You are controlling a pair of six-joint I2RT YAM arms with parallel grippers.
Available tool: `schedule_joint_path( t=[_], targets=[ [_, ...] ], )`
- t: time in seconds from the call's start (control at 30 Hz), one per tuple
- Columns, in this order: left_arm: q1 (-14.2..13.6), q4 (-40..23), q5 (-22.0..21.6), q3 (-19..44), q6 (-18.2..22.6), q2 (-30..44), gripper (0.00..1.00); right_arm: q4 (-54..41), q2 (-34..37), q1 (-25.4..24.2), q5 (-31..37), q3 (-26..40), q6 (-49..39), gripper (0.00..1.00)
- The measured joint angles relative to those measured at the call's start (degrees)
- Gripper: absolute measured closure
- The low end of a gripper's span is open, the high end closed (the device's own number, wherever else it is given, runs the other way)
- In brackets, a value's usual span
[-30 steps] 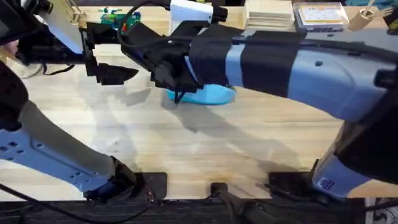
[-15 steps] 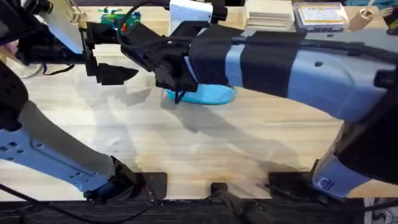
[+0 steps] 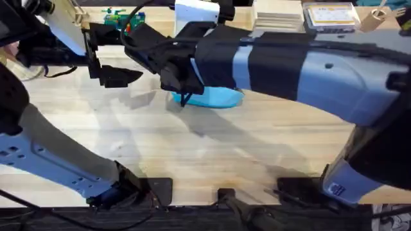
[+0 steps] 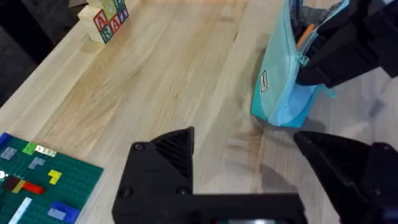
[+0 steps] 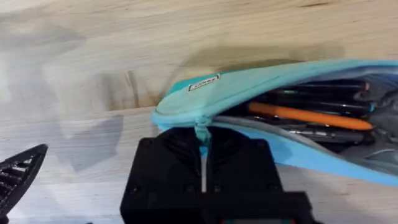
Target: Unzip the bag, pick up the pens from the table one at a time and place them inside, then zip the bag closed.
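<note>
Light blue soft fabric pouch (image 5: 261,84), elongated, stands upright w/ zipper mouth gaping open; inside, a slim orange stick pen (image 5: 308,116) among several dark pens (image 5: 323,87), all lengthwise. Small white label sewn on pouch's outer face near the end. Right gripper (image 5: 202,140), black, closed on the pouch's blue zipper pull tab (image 5: 201,126) at the pouch end. Left gripper (image 4: 249,155), black w/ ribbed pads, spread wide & empty, hovering over bare desk just beside the pouch. Pouch sits mid-desk toward the far side, partly under the right arm in overhead view. Light wood-grain desk (image 3: 212,151), pale plank seams, matte. Also on desk: green toy brick baseplate w/ coloured bricks (image 4: 37,186) & wooden alphabet blocks (image 4: 104,20).
</note>
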Motion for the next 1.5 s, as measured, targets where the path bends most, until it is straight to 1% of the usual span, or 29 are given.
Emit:
schedule_joint_path(
  t=[0.3, 0.43, 0.67, 0.87, 0.97, 1.1, 1.17, 1.33, 1.5],
  targets=[
    [0.0, 0.01, 0.0, 0.0, 0.0, 0.0, 0.007, -0.22, -0.08, 0.44, 0.14, 0.0, -0.36, 0.967],
    [0.0, 0.04, 0.01, 0.0, 0.01, 0.0, 0.007, -2.57, -0.85, 1.14, 0.28, 0.31, -1.03, 0.967],
    [0.0, 0.04, 0.0, 0.0, 0.0, 0.0, 0.007, -6.77, -1.84, 2.1, 0.22, 3.66, -1.31, 0.967],
    [-0.27, 0.02, 0.85, 0.0, 0.02, 0.0, 0.008, -7.08, -1.84, 2.16, 0.22, 4.04, -1.44, 0.967],
    [-1.05, 0.04, 2.07, 0.0, 0.0, 0.0, 0.008, -7.1, -1.85, 2.16, 0.22, 4.07, -1.45, 0.967],
    [-2.88, 0.04, 3.02, -0.09, 0.15, 0.0, 0.007, -7.08, -1.84, 2.16, 0.22, 4.07, -1.46, 0.967],
    [-3.95, 0.07, 3.41, -0.71, 0.89, 0.0, 0.008, -7.08, -1.84, 2.16, 0.22, 4.07, -1.46, 0.967],
    [-5.8, 0.07, 3.87, -4.57, 3.76, 0.0, 0.008, -7.08, -1.85, 2.16, 0.22, 4.07, -1.89, 0.967],
    [-5.88, 0.28, 3.85, -8.43, 5.77, 0.0, 0.007, -7.09, -1.85, 2.16, 0.22, 4.07, -3.55, 0.967]
  ],
)
